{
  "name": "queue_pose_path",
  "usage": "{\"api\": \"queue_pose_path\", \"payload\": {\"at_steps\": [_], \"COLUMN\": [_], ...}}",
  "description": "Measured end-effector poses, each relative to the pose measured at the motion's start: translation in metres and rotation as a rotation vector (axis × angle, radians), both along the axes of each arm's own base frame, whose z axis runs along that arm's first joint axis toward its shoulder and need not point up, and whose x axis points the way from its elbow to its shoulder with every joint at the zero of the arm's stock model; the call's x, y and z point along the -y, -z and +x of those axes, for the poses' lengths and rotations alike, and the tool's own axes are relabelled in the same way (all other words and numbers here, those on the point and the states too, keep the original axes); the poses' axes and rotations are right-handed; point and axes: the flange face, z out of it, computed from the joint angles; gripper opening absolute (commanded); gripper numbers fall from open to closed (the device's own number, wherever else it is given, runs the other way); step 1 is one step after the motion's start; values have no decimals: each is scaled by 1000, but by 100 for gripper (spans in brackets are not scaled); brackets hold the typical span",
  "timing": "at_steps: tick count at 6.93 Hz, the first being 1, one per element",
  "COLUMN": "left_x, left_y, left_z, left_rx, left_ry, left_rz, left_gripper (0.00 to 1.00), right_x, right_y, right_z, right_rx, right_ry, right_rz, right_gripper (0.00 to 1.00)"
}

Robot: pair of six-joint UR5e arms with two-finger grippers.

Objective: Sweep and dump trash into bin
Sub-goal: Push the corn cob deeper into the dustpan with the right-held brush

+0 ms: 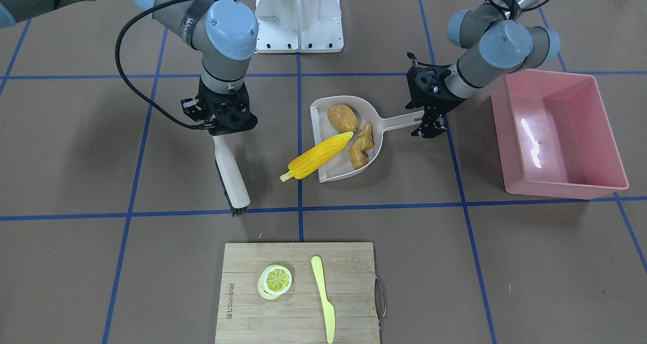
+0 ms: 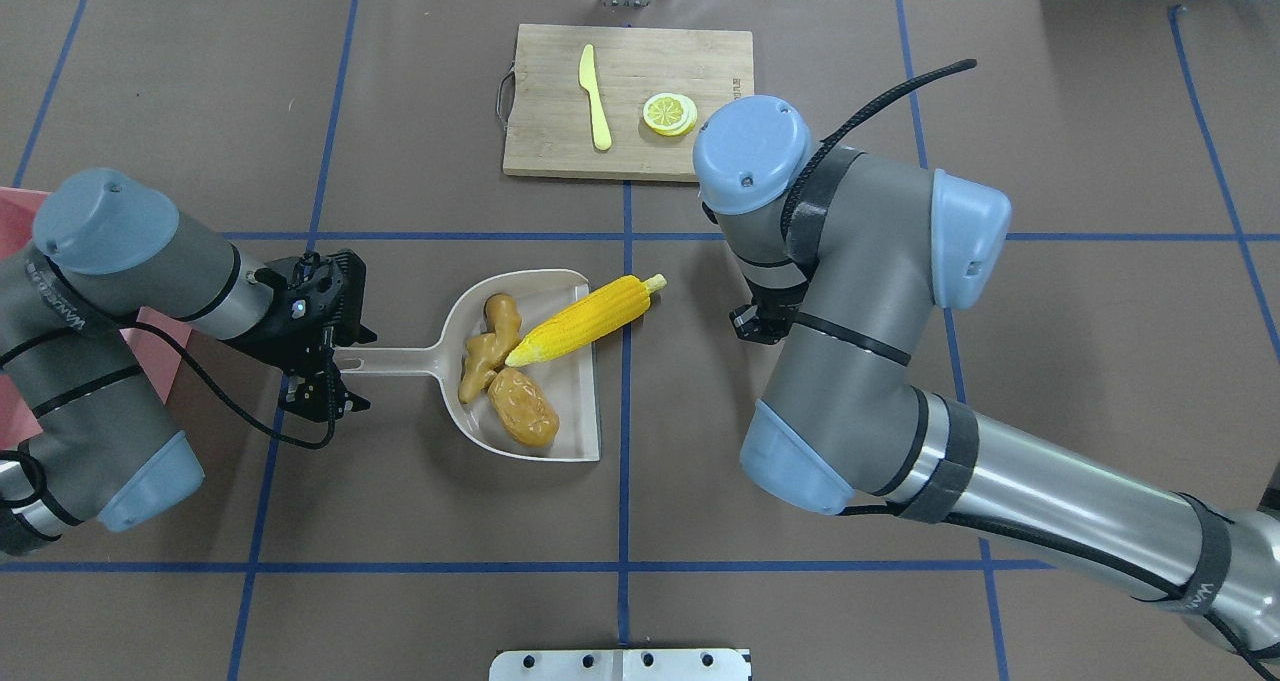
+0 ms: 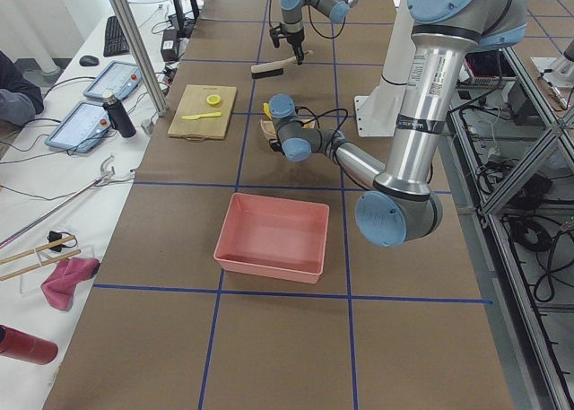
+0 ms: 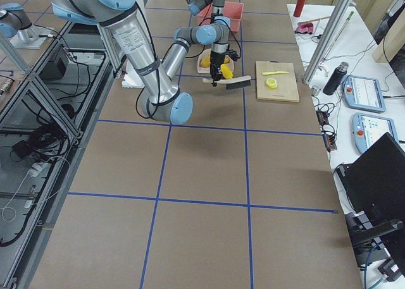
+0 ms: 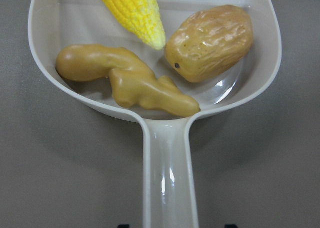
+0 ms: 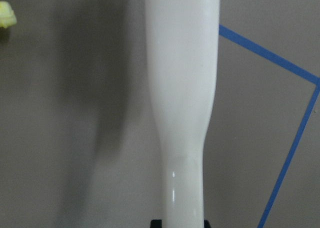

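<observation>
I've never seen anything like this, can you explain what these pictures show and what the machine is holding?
This is a left robot arm and a right robot arm, each ending in a two-finger gripper. Two cameras look down on the brown table from opposite sides, two from its ends, and one rides on each wrist. The left gripper is open around the handle of a beige plastic dustpan; the right gripper holds a white-handled brush. In the pan lie a brown potato, a tan ginger root and a yellow corn cob jutting over its lip. Nearby stands an empty pink plastic tub. The wooden cutting board carries a lemon slice and a pale yellow knife.
</observation>
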Motion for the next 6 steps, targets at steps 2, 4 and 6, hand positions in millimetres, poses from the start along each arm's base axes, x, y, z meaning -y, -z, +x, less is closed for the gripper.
{"api": "queue_pose_path", "payload": {"at_steps": [2, 4, 6], "left_x": [1, 1, 0], "left_y": [1, 1, 0], "left_z": [1, 0, -1], "left_rx": [3, 4, 4], "left_ry": [0, 0, 1], "left_rz": [0, -1, -1], "left_gripper": [98, 98, 91], "right_x": [1, -30, -56], "right_y": [-1, 7, 25], "right_z": [-35, -78, -100], "right_rx": [-36, 18, 75], "right_ry": [18, 64, 88], "right_rz": [40, 25, -11], "right_gripper": [0, 0, 0]}}
